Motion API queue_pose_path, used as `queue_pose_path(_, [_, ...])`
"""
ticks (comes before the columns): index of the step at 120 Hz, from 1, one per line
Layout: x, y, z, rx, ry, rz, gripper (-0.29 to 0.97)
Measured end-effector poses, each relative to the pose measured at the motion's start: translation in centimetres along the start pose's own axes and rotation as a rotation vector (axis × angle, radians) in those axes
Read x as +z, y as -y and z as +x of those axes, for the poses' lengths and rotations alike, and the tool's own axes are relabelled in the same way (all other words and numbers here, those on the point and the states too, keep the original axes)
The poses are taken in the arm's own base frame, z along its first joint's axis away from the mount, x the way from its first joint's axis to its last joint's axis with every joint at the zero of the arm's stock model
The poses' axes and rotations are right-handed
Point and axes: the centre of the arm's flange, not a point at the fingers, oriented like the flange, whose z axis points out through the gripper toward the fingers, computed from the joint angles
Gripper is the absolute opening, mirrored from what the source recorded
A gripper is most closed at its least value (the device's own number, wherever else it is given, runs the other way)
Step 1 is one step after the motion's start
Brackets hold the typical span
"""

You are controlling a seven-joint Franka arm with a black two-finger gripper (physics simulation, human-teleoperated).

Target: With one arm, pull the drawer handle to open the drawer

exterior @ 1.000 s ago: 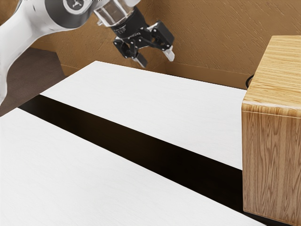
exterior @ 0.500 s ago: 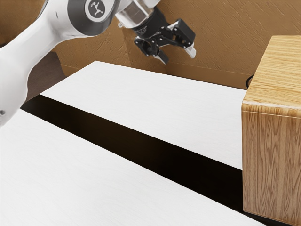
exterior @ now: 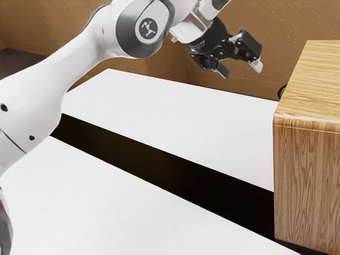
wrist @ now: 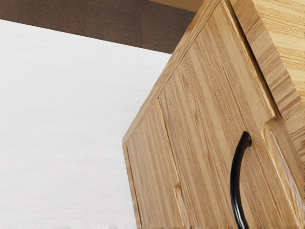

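A light wooden cabinet [exterior: 311, 143] stands at the exterior view's right edge, on the white table [exterior: 175, 119]. In the wrist view its front [wrist: 209, 157] shows panel seams and a curved black drawer handle [wrist: 237, 183], standing out from the face. My black gripper [exterior: 240, 62] hangs open in the air above the far part of the table, to the left of the cabinet and well apart from it. Nothing is between its fingers.
A dark gap [exterior: 159, 162] runs diagonally between the two white table slabs. A brown textured wall [exterior: 287, 37] closes the back. My white arm [exterior: 69, 79] reaches in from the exterior view's left over the nearer slab [exterior: 106, 212].
My arm has swung toward the exterior view's right, carrying the gripper closer to the cabinet. The fingers stay open and the cabinet has not moved.
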Motion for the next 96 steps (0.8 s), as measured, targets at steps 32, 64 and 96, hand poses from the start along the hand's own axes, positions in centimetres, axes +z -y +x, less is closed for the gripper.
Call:
queue_pose_path(32, [1.3, -2.1, -0.8, 0.024, 0.011, -0.026, 0.66])
queue_pose_path(64, [4.0, 2.1, 1.2, -0.038, -0.033, -0.003, 0.66])
queue_pose_path(96, [4.6, -1.1, 1.0, -0.006, -0.075, -0.046, 0.66])
